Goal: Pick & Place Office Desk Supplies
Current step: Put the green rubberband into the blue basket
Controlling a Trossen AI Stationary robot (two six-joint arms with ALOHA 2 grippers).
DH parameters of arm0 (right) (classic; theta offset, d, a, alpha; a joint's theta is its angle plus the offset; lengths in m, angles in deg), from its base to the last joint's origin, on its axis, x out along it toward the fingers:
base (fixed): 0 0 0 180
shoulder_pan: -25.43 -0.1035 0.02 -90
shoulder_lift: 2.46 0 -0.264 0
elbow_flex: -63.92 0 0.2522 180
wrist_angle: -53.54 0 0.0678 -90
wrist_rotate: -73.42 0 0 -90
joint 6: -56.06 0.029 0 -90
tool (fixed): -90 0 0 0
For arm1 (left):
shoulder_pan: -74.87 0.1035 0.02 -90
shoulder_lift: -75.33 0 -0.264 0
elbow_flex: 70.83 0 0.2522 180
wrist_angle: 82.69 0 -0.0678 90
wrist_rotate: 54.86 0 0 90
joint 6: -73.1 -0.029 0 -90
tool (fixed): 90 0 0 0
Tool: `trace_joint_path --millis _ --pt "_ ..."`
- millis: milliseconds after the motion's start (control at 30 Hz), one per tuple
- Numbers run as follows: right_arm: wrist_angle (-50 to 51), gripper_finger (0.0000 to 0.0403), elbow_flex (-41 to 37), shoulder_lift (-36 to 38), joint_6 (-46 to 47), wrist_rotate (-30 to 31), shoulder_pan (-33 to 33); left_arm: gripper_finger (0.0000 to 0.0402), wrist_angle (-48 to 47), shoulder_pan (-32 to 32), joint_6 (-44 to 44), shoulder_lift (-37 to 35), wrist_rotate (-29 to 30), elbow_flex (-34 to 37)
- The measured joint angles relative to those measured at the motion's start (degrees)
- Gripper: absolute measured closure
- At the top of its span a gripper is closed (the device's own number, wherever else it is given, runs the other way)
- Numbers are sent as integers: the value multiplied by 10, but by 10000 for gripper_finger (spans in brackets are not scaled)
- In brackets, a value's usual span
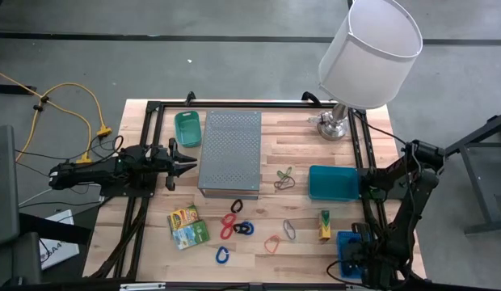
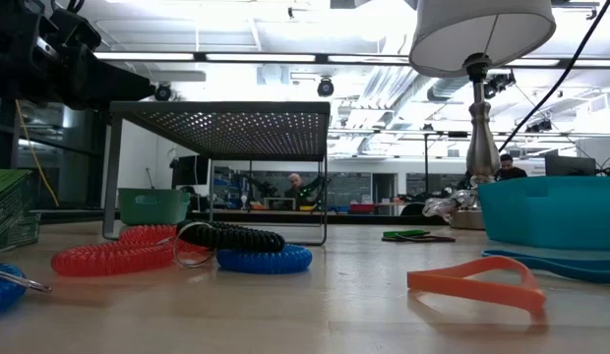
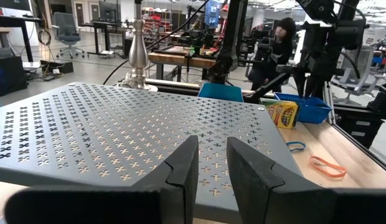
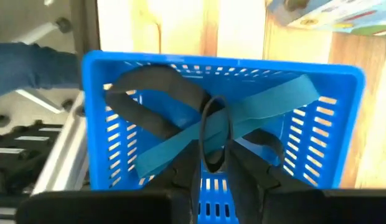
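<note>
**Right gripper works over blue basket as desk supplies lie across the table**

While the left gripper (image 1: 188, 164) waits at the left edge of the grey perforated metal box (image 1: 230, 152), its fingers a narrow way apart and holding nothing, the right gripper (image 4: 213, 163) hangs over a blue slotted basket (image 1: 348, 246) at the near right corner of the wooden table (image 1: 299, 242). In the right wrist view a dark rubber band (image 4: 213, 132) loops between the fingertips above the basket, where wide teal and dark bands (image 4: 268, 106) cross one another. The fingers stand slightly parted; whether they grip the band cannot be told.

The remaining supplies lie on the near half of the table. Two yellow-green printed packets (image 1: 187, 225) sit near left, touching each other. Just right of them are red coil clips (image 1: 228, 224), a dark coil (image 1: 243, 229) and a blue loop (image 1: 223, 256) nearer the edge. An orange-red band (image 1: 271, 243) and a dark band (image 1: 289, 229) lie further right, with another small packet (image 1: 324, 225) standing close to the basket. Green and dark bands (image 1: 284, 179) rest between the metal box and a teal tray (image 1: 332, 182). A small green bin (image 1: 187, 128) sits at the box's far left, and a lamp with a white shade (image 1: 368, 50) stands at the far right.
</note>
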Motion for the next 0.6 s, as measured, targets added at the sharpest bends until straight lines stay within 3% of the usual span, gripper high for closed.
trace_joint_path --millis 333,600 --pt "-4 340 0 72 -118 47 116 323 0 0 0 0 0 0" --pt "-142 340 0 70 -302 44 195 323 0 0 0 0 0 0"
